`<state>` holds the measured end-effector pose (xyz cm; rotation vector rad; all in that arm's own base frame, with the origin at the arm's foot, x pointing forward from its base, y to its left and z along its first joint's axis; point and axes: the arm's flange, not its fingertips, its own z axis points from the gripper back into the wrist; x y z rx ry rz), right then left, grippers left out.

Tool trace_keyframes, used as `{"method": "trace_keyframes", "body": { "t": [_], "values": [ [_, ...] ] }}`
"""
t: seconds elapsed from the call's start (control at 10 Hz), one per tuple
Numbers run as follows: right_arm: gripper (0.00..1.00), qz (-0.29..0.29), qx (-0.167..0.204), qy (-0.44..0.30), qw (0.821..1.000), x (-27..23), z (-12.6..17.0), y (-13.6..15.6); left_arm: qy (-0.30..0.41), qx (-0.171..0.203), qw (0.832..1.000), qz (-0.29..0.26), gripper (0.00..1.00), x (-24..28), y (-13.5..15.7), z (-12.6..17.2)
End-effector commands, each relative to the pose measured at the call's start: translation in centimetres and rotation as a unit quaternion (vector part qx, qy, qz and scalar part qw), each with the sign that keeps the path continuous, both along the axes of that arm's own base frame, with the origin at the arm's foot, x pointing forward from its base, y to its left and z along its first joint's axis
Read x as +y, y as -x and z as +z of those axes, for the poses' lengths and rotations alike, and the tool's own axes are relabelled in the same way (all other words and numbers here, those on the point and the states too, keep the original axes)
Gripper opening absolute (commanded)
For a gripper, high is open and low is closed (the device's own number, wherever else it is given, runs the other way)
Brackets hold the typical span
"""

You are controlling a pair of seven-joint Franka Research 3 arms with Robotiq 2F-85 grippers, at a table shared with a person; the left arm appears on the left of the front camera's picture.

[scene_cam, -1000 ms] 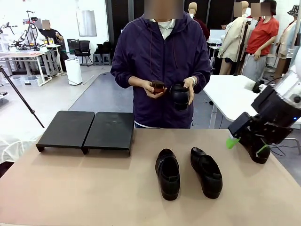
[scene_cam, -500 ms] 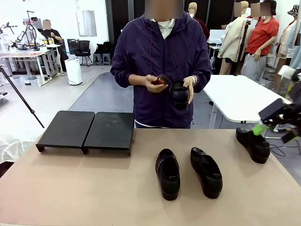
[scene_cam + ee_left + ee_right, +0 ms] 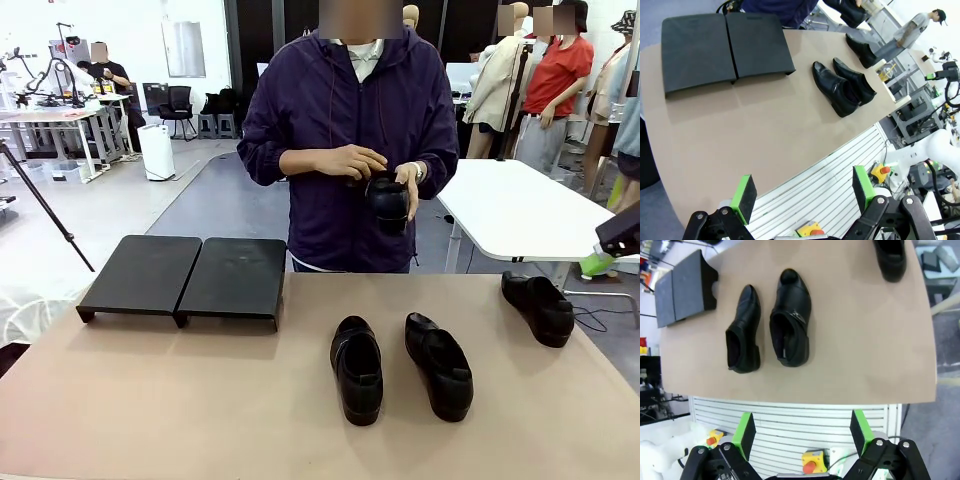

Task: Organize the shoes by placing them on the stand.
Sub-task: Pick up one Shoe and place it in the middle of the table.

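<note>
Left claw [image 3: 803, 187]: spread wide.
Right claw [image 3: 801, 431]: spread wide.
Shoes [image 3: 357, 382]: three laid on surface [image 3: 200, 400], one held in person's hands [image 3: 350, 160].
Stand [image 3: 185, 275]: set far left.

Black stand [image 3: 725, 47] beside two shoes [image 3: 832, 90] on tan table [image 3: 755, 130]; left gripper [image 3: 802, 192] with jaws wide apart.

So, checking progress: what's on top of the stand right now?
Nothing. Both platforms of the stand are bare, their whole tops in view. The space underneath them is hidden.
</note>
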<state>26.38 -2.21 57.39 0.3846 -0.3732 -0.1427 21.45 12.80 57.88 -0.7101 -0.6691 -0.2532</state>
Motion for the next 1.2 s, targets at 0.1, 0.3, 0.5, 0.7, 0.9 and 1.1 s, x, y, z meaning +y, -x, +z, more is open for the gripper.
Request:
{"method": "trace_keyframes", "body": {
  "t": [0.1,0.3,0.5,0.7,0.9,1.1],
  "values": [
    [1.0,0.017,-0.013,0.006,1.0,4.7,-2.8,-2.7,0.005,-0.008,1.0,-0.006,1.0,-0.1,-0.1,0.0],
    [1.0,0.059,-0.004,0.015,0.998,8.0,-3.5,-4.2,0.005,-0.008,1.0,-0.006,1.0,-0.1,-0.1,0.0],
    [1.0,0.047,-0.02,0.009,0.999,7.7,-3.1,-4.8,0.005,-0.008,1.0,-0.006,1.0,-0.1,-0.1,0.0],
    [1.0,0.016,-0.024,0.009,1.0,5.1,-2.6,-3.8,0.005,-0.008,1.0,-0.006,1.0,-0.1,-0.1,0.0],
    [1.0,0.004,-0.015,0.002,1.0,1.8,-1.7,-1.7,0.005,-0.008,1.0,-0.006,1.0,-0.1,-0.1,0.0],
    [1.0,-0.021,-0.018,-0.02,0.999,-1.7,-0.9,0.1,0.005,-0.008,1.0,-0.006,1.0,-0.1,-0.1,0.0]
  ]
}}
